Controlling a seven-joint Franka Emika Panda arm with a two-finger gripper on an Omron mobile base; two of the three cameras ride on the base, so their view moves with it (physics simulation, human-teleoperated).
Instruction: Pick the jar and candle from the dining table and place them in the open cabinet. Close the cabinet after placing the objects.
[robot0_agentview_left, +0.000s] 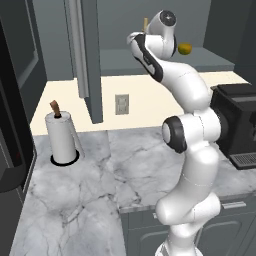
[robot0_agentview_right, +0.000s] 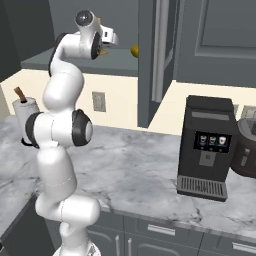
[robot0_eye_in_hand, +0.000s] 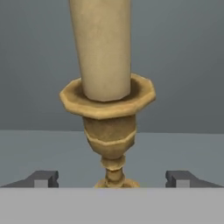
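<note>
Currently, left base view: arm (robot0_agentview_left: 192, 150) is reaching up into the cabinet (robot0_agentview_left: 165, 60), hand sitting at shelf level. A sliver of the candle (robot0_agentview_left: 145, 24) is peeking out just behind the hand, standing on the cabinet shelf. A small yellow-orange fruit (robot0_agentview_left: 185, 48) is sitting on that shelf too, just right of the hand. Well below the cabinet, on the marble worktop (robot0_agentview_left: 100, 185), a paper towel roll (robot0_agentview_left: 62, 136) is standing to the left and a black coffee machine (robot0_agentview_left: 237, 125) to the right. An open cabinet door (robot0_agentview_left: 86, 55) is hanging down left of the shelf.

Right base view: hand is sitting at the shelf edge of the cabinet, fruit just to its right. Coffee machine is standing on the worktop well below and right of the cabinet.

Hand view: candle is standing upright in its brass holder on the cabinet shelf, centred between the fingers (robot0_eye_in_hand: 41, 178). Fingers are standing wide apart, each clear of the holder, gripping nothing; gripper (robot0_eye_in_hand: 113, 178) has let go of the holder.
</note>
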